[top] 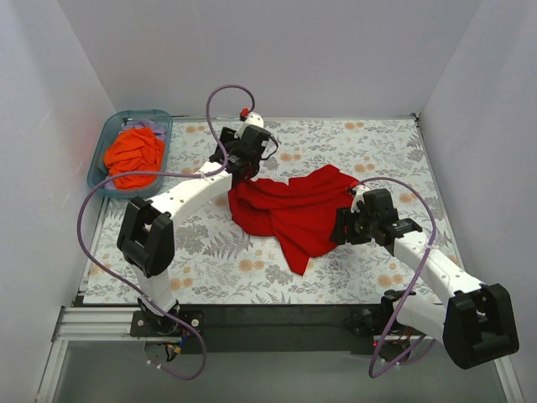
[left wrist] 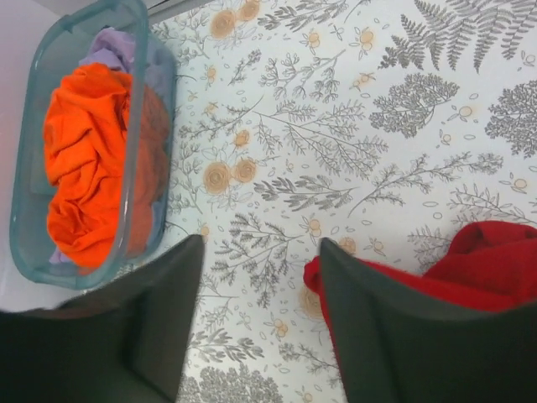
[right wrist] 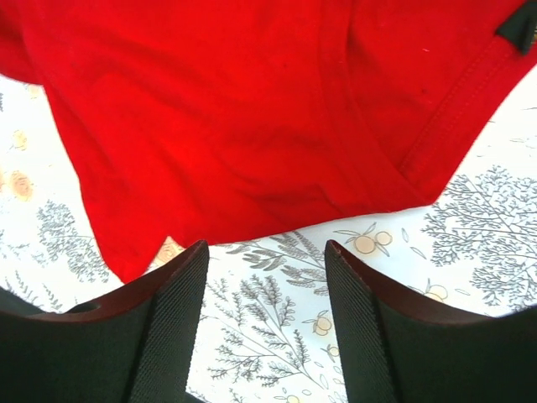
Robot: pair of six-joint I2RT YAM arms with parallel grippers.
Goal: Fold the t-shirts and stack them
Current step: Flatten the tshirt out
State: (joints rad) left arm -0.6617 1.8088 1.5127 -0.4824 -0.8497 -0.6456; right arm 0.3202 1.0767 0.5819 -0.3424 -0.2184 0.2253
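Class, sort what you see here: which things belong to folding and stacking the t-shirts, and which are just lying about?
Belong to the job:
red t-shirt, crumpled on the floral table cover
orange t-shirt, bunched in the teal bin

Just lying about:
teal bin
lilac cloth in it
floral table cover

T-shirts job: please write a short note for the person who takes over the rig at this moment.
Left gripper: open, empty, above the table by the red t-shirt, at its left edge.
Right gripper: open, empty, at its right edge.
The red t-shirt lies crumpled, unfolded, mid-table.
Orange t-shirt is bunched in the teal bin, far left corner.
Done: nothing folded or stacked.
Left to do: spread and fold red, fetch and fold orange, stack both.
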